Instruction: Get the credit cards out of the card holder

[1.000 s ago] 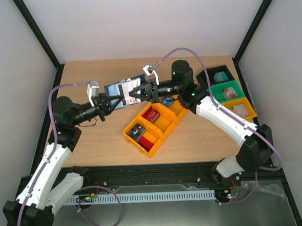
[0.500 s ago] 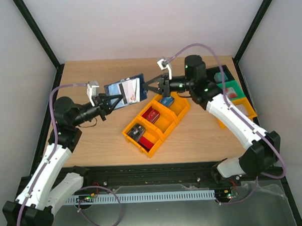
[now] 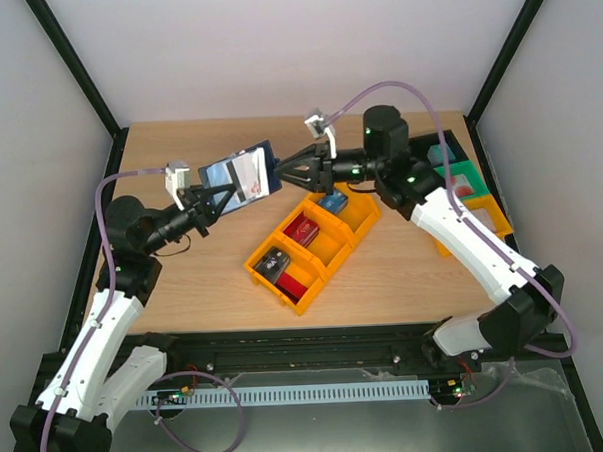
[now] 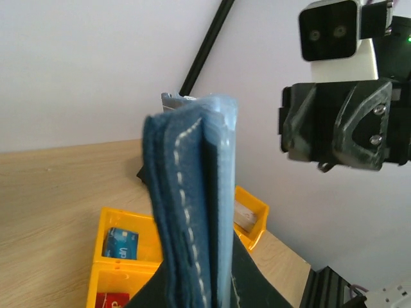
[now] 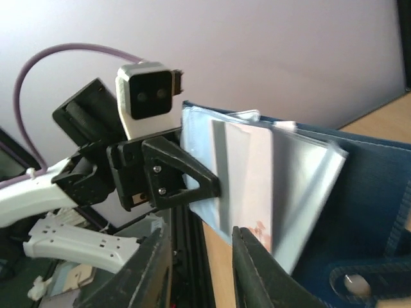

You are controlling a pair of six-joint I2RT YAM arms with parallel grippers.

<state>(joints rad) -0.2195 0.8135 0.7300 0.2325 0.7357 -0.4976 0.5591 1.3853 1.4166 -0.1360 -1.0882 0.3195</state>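
Top view: one card holder [image 3: 241,179], raised above tabletop [image 3: 184,281]. Left gripper [image 3: 220,193] clamped on its left edge. Right gripper [image 3: 279,172] just beside its right edge, jaws slightly apart, nothing between.
One yellow bin [image 3: 333,253], three compartments: blue card [image 3: 332,202] far, red card [image 3: 302,228] middle, dark card [image 3: 273,262] near. Three small bins [image 3: 464,174] at right.
Left wrist: holder edge-on, upright; right gripper facing it, not touching.
Right wrist: pale card [image 5: 257,183] in holder's clear sleeve.
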